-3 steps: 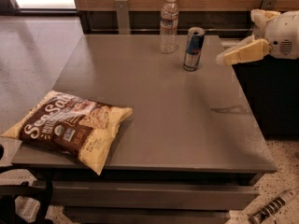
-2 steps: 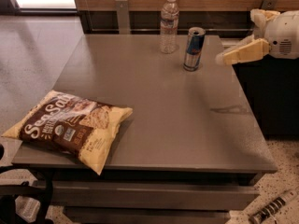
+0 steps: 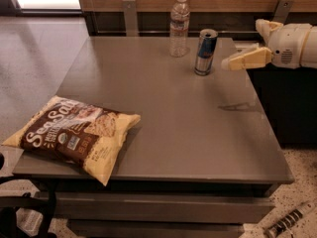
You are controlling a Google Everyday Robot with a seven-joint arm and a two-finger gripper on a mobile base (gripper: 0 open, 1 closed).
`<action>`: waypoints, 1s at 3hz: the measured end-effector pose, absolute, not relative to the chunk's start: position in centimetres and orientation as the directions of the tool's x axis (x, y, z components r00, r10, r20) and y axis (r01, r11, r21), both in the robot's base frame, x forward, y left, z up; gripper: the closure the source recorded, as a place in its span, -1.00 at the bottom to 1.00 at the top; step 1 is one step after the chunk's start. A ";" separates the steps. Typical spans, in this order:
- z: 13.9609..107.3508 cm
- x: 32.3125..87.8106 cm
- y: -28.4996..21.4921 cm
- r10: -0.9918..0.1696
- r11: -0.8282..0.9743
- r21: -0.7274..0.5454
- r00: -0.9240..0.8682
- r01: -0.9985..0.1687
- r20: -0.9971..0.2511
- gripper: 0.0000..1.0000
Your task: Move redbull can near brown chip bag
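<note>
The redbull can (image 3: 205,52), blue and silver, stands upright at the far right part of the grey table (image 3: 188,128). The brown chip bag (image 3: 74,133), with "Sea Salt" lettering and pale yellow edges, lies flat at the table's near left corner and overhangs the edge. My gripper (image 3: 241,44) comes in from the right, just right of the can and apart from it, at about the can's height. Its pale yellow fingers (image 3: 246,59) are spread open and hold nothing.
A clear plastic water bottle (image 3: 179,26) stands just left of and behind the can. A wooden wall with metal brackets (image 3: 130,14) runs behind the table. A dark cabinet (image 3: 290,103) stands at the right under my arm. Speckled floor lies around the table.
My gripper has edged slightly left toward the can. The can, the bottle and the bag have not moved.
</note>
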State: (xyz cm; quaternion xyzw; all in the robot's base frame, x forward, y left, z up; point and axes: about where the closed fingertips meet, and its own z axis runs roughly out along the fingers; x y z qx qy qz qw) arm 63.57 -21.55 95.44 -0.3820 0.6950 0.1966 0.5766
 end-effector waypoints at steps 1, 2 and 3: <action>93.9 65.7 -20.9 -0.242 0.630 -0.125 -0.040 -0.767 -0.969 -1.00; 92.4 67.8 -19.8 -0.180 0.625 -0.071 -0.054 -0.777 -0.982 -1.00; 90.9 69.5 -19.0 -0.120 0.623 -0.023 -0.067 -0.782 -0.991 -1.00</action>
